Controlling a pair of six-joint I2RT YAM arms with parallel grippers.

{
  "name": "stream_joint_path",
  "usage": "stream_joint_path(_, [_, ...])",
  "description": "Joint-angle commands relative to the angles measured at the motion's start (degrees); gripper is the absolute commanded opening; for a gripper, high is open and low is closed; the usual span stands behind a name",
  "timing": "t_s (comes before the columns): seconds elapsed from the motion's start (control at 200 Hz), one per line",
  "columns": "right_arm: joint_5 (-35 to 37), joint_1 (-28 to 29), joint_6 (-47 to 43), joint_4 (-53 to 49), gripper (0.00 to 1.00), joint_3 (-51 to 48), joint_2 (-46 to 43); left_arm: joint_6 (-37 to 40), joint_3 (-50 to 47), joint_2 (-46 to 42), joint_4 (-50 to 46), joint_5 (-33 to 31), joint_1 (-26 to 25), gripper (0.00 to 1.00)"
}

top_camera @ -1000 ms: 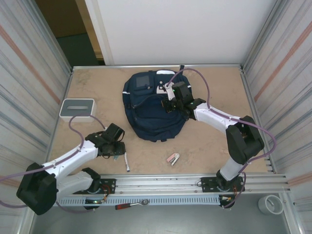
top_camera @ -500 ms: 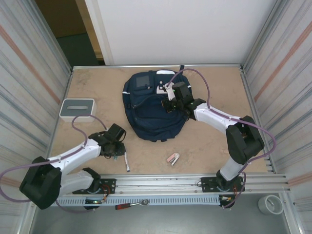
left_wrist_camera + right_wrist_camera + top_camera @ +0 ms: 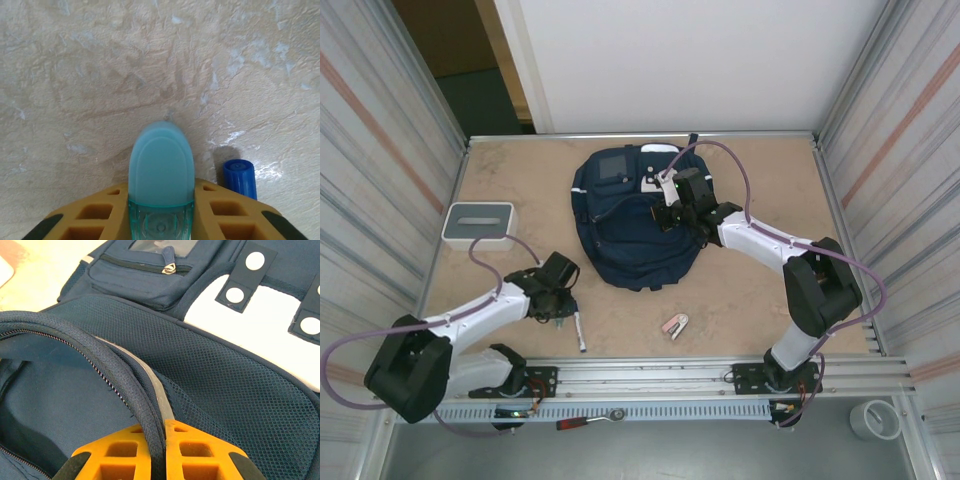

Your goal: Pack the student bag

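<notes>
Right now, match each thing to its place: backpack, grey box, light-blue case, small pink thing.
Things: 1 backpack; 2 grey box; 3 light-blue case; 4 small pink thing.
Places: a between the fingers of the left gripper; b on the table near its front edge; c opening edge pinched by the right gripper; d by the table's left side.
Pairs: 1-c; 2-d; 3-a; 4-b.

The left arm (image 3: 470,318) and right arm (image 3: 760,240): white shells, chunky black joints, a looping purple cable (image 3: 745,178) each. The fingers (image 3: 95,220) are orange-yellow with square cut-outs.
</notes>
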Motion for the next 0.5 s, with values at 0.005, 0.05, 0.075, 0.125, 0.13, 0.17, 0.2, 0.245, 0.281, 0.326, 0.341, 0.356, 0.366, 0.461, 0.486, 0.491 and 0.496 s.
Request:
stream_joint_path(0.005, [0.4,-0.4,1.6,0.5,0.0,-0.6,-0.2,-1.3,-1.3,-5.6,0.8,-3.8,0.4,0.25])
stream_joint_path(0.05, [0.2,-0.4,1.7,0.5,0.0,-0.5,-0.3,-1.0,-1.3,-8.1,0.5,-4.9,0.4,0.24])
stream_joint_path(0.075, [0.0,-0.4,1.9,0.4,0.0,-0.3,-0.3,-0.6,-1.0,-9.3,0.3,-5.5,0.4,0.23])
stream_joint_path(0.125, [-0.4,-0.5,2.4,0.1,0.0,0.0,-0.3,0.4,0.5,-11.4,0.1,-5.9,0.4,0.23])
stream_joint_path(0.13, [-0.4,-0.5,2.4,0.1,0.0,0.1,-0.3,0.4,0.6,-11.5,0.1,-5.9,0.4,0.23])
stream_joint_path(0.17, [-0.7,-0.6,3.0,-0.2,0.0,0.5,-0.4,1.2,1.9,-12.6,0.4,-5.4,0.4,0.22])
stream_joint_path(0.2, [-1.1,-0.7,3.6,-0.5,0.0,0.8,-0.5,1.7,2.9,-13.1,1.3,-4.8,0.2,0.22])
stream_joint_path(0.245, [-1.6,-1.0,4.5,-1.1,0.0,1.5,-0.6,2.8,4.1,-13.3,3.4,-3.7,-0.3,0.22])
stream_joint_path(0.281, [-2.4,-1.3,5.2,-1.7,0.0,2.0,-0.7,3.0,5.2,-13.0,4.7,-3.1,-0.8,0.22])
stream_joint_path(0.326, [-4.0,-1.9,5.9,-2.8,0.0,3.2,-0.6,3.3,6.9,-12.1,6.6,-2.2,-1.6,0.22])
stream_joint_path(0.341, [-4.5,-2.1,6.3,-3.2,0.0,3.7,-0.6,3.5,7.3,-11.6,7.4,-2.0,-2.0,0.22])
stream_joint_path(0.356, [-5.0,-2.4,6.6,-3.7,0.0,4.1,-0.5,3.6,7.9,-11.2,8.1,-1.8,-2.5,0.22])
stream_joint_path(0.366, [-5.3,-2.4,6.7,-3.9,0.0,4.5,-0.5,3.7,8.3,-10.9,8.6,-1.7,-2.8,0.22])
stream_joint_path(0.461, [-8.5,-3.7,8.8,-6.2,0.0,7.8,0.2,4.1,11.8,-6.6,14.2,-0.6,-5.8,0.22])
stream_joint_path(0.486, [-9.5,-4.1,9.4,-6.8,0.0,9.0,0.6,4.0,12.9,-5.2,15.7,-0.2,-6.6,0.22])
stream_joint_path(0.491, [-9.7,-4.1,9.6,-6.9,0.0,9.1,0.7,4.0,13.1,-5.0,16.0,-0.1,-6.7,0.22])
stream_joint_path(0.496, [-9.9,-4.2,9.7,-7.1,0.0,9.4,0.7,4.0,13.3,-4.7,16.3,0.0,-6.8,0.22])
